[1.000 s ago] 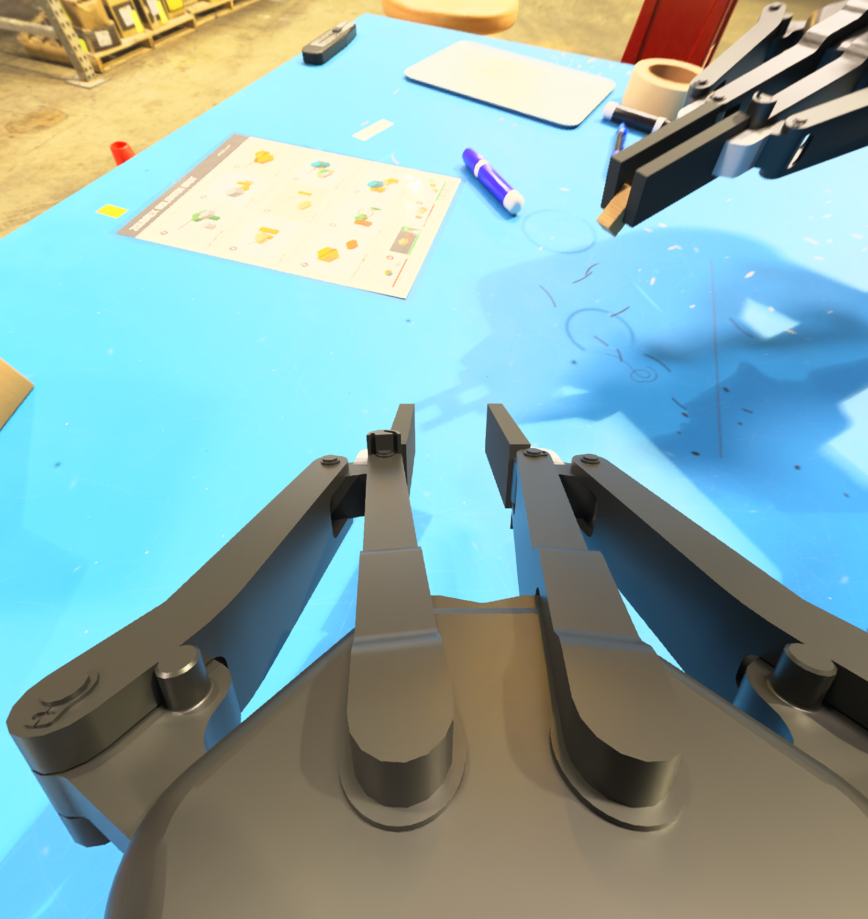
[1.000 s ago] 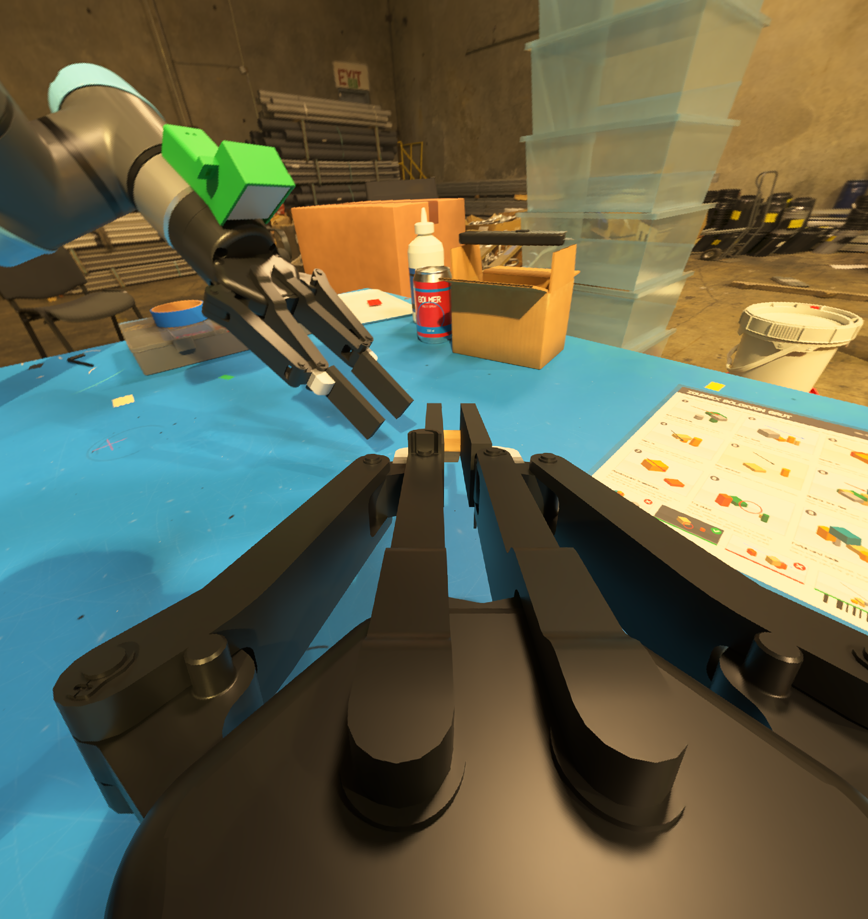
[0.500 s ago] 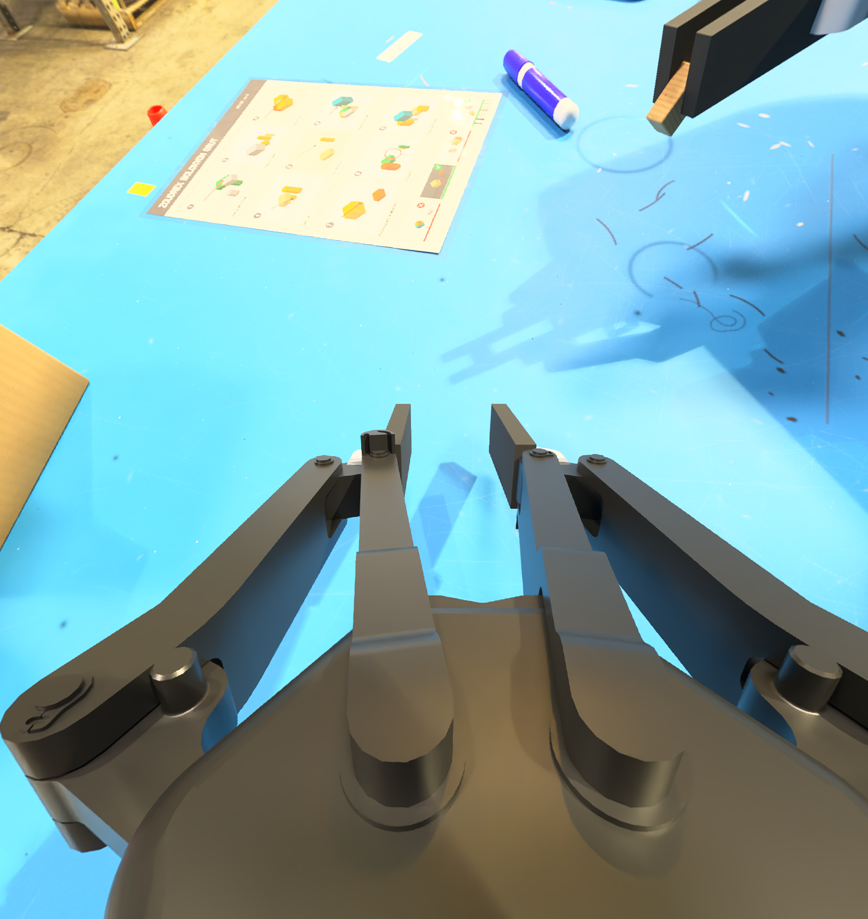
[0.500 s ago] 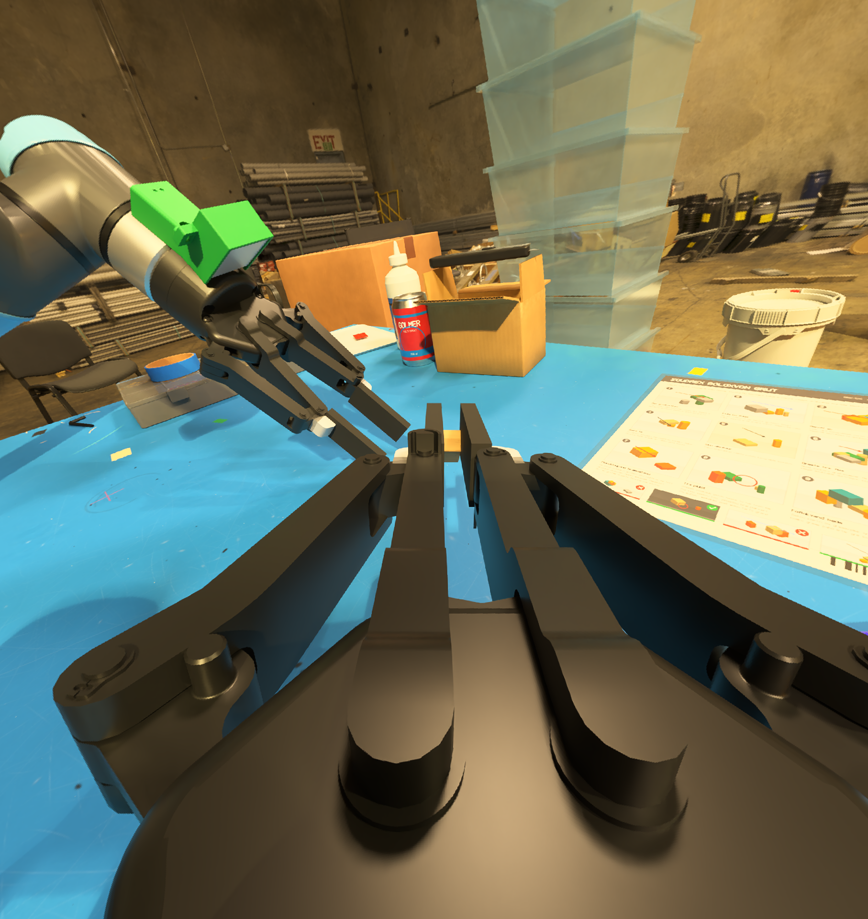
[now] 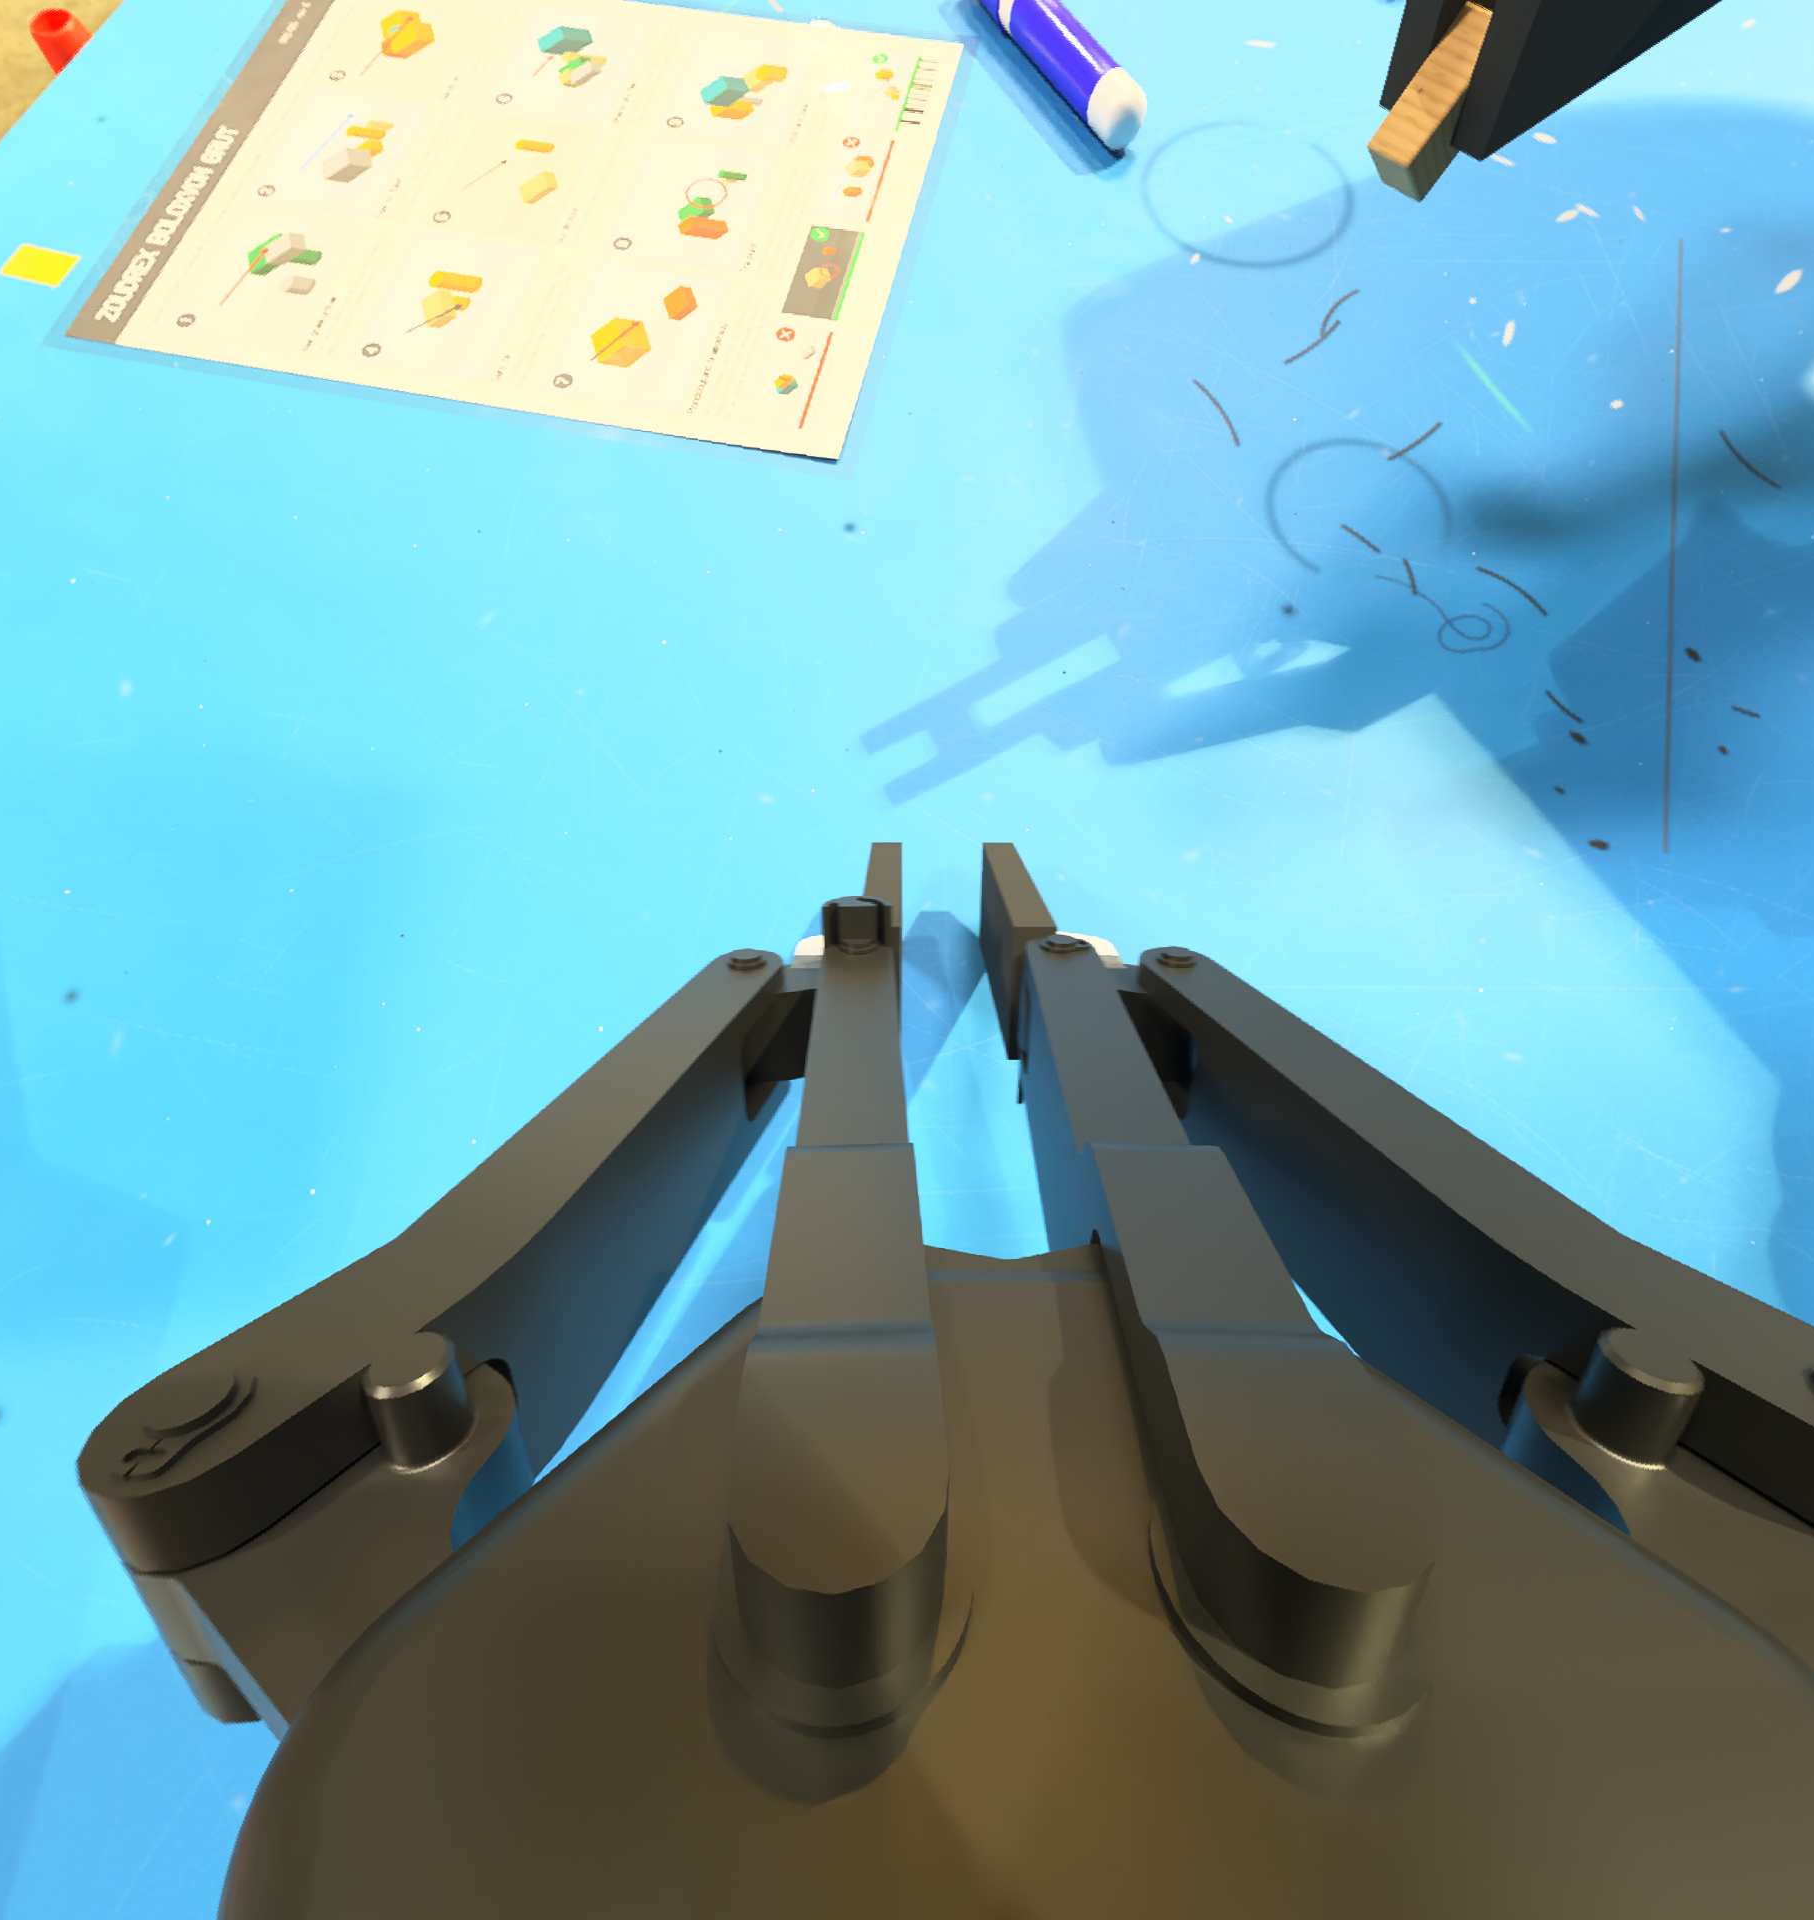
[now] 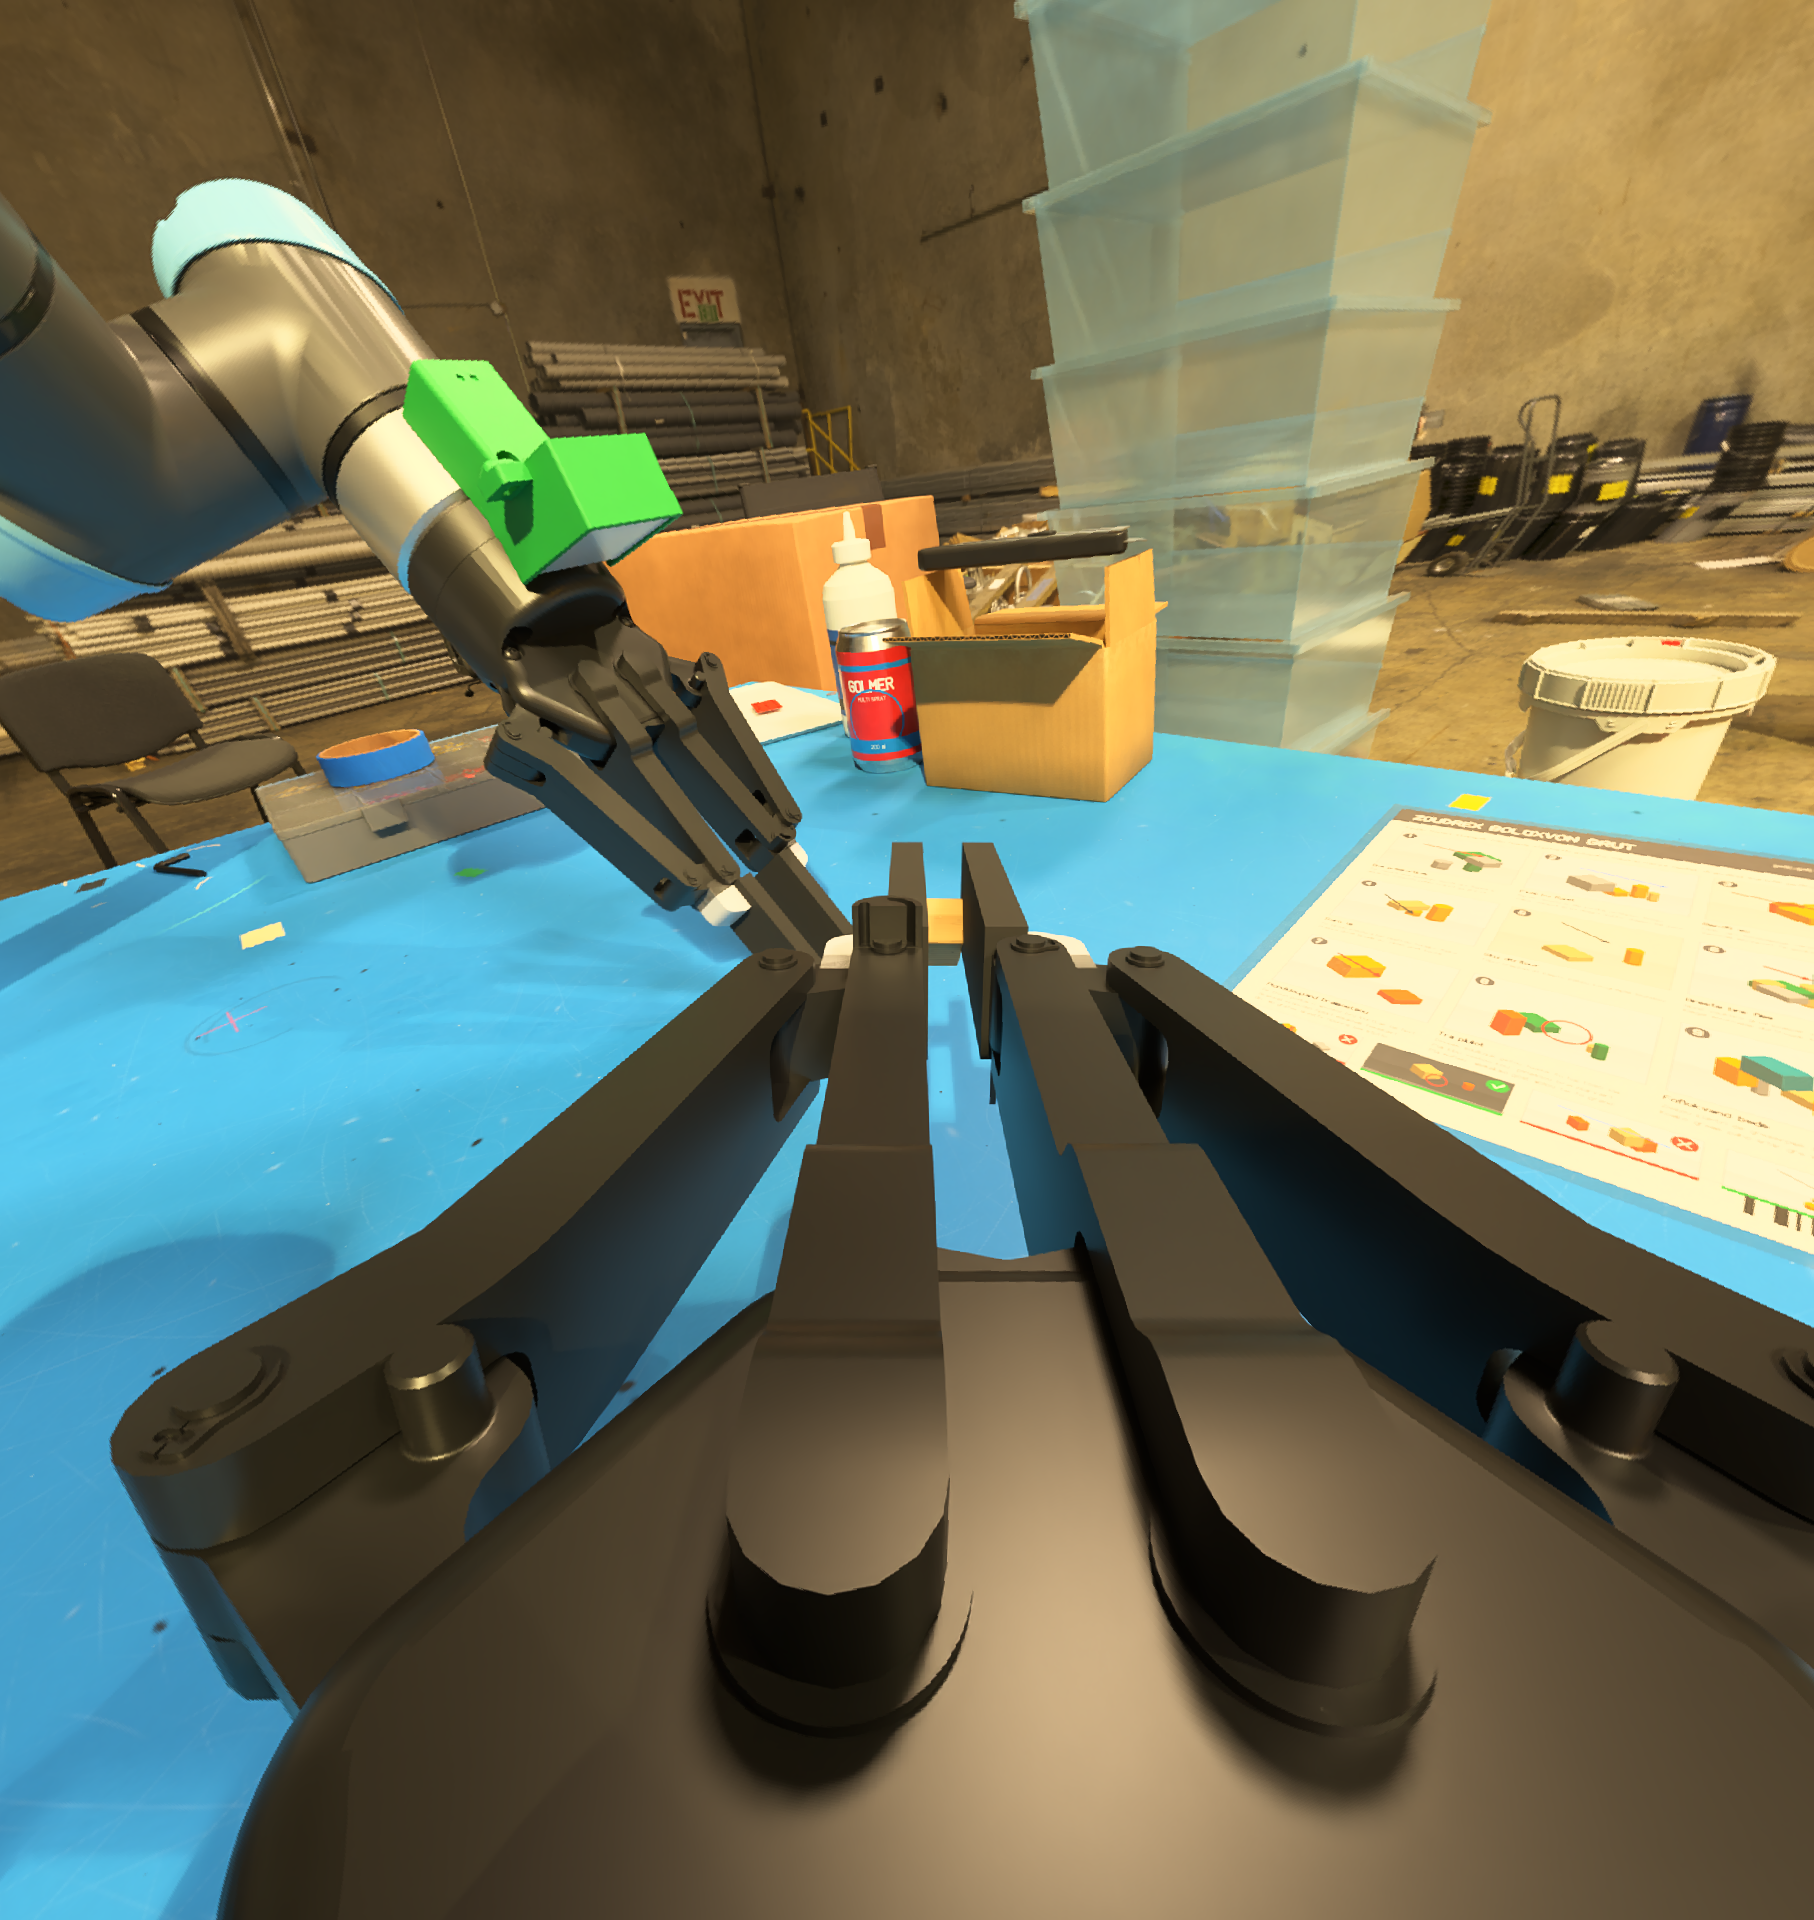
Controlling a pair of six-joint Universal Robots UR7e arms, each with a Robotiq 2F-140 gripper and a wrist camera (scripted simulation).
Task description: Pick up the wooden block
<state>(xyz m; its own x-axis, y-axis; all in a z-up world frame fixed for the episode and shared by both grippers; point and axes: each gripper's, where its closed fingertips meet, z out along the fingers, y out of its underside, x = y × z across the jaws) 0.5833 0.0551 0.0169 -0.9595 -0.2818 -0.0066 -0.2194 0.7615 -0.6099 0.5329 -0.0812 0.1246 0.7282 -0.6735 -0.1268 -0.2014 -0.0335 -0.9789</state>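
— So, which step is reached?
— A lift: the wooden block is pinched in the right pincer, above the table.
— And next?
— Only steady holding is needed; the left pincer, nearly pressed together, holds nothing.

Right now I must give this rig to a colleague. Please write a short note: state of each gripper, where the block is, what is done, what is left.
Right gripper: shut on the wooden block, held clear above the blue table; the left wrist view also shows the block in the air.
Left gripper: holds nothing, fingers a narrow gap apart, low over bare table.
Done: block grasped and lifted.
Left: keep the grip steady; the left gripper is close by, so watch that the two do not touch.
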